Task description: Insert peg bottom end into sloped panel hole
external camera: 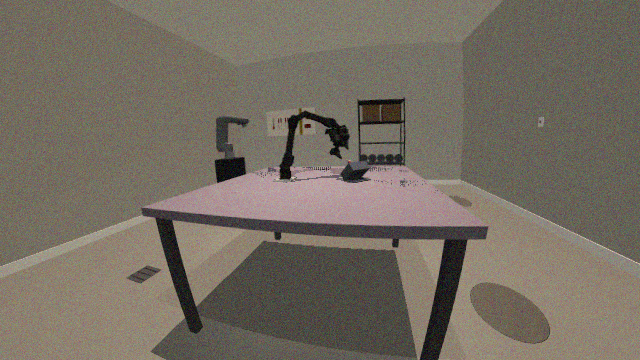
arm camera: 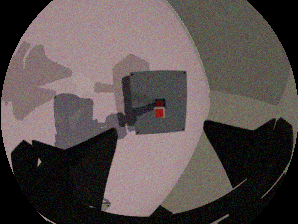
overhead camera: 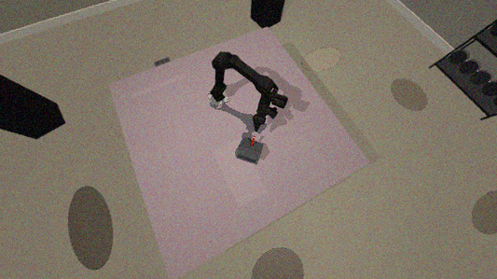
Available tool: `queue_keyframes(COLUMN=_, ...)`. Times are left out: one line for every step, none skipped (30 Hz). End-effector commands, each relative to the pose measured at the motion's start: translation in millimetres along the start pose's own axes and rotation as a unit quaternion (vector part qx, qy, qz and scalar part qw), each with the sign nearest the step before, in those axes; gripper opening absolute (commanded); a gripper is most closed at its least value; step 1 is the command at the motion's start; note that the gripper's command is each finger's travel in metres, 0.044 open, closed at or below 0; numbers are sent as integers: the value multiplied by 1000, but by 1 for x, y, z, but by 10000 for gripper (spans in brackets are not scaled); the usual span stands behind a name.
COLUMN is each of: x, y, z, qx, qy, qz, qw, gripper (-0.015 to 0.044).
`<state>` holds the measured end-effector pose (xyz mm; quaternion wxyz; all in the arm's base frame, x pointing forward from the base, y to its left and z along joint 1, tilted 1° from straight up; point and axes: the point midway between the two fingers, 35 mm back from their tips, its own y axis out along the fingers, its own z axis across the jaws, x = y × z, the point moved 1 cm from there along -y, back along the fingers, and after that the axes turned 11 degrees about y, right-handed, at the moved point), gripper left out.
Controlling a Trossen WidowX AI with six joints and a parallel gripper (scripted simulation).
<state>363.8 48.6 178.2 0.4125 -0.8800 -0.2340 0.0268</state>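
Wrist view shows the red peg [arm camera: 160,111] seated in the hole on the sloped panel [arm camera: 154,102], only its short red end sticking out of the grey face. Tool [arm camera: 154,189] is spread wide with nothing between its fingers; the dark fingers frame the bottom of the picture, apart from the panel. Top view agrees: peg [overhead camera: 253,142] sits in the panel [overhead camera: 249,151], tool [overhead camera: 257,124] just beside it on the arm's side, not touching as far as I can tell.

Progress, my read: pick, insert and release look done; what is left is backing the tool further off. Can't confirm the peg is fully bottomed out, too small.

Room: panel sits near the middle of the tabletop [overhead camera: 187,175], well apart from every edge and corner. Nothing else stands close to the panel in these views. Retreat toward the arm's base [overhead camera: 218,100], on the left side in the exterior view, looks open; main risk is a finger clipping the peg end.
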Motion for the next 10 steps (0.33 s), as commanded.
queue_keyframes(x=1, y=-8, z=-1, qx=-2, qy=4, qz=-3, qw=1000, gripper=440)
queue_keyframes(x=1, y=-10, z=-1, qx=-2, qy=4, qz=-3, qw=1000, gripper=440)
queue_keyframes(x=1, y=-12, z=-1, qx=-2, qy=4, qz=-3, qw=1000, gripper=440)
queue_keyframes(x=1, y=-13, z=-1, qx=-2, qy=4, qz=-3, qw=1000, gripper=440)
queue_keyframes(x=1, y=-13, z=-1, qx=-2, qy=4, qz=-3, qw=1000, gripper=440)
queue_keyframes(x=1, y=-13, z=-1, qx=-2, qy=4, qz=-3, qw=1000, gripper=440)
queue_keyframes(x=1, y=-13, z=-1, qx=-2, qy=4, qz=-3, qw=1000, gripper=440)
queue_keyframes(x=1, y=-13, z=-1, qx=-2, qy=4, qz=-3, qw=1000, gripper=440)
queue_keyframes(x=1, y=-13, z=-1, qx=-2, qy=4, qz=-3, qw=1000, gripper=440)
queue_keyframes(x=1, y=-13, z=-1, qx=-2, qy=4, qz=-3, qw=1000, gripper=440)
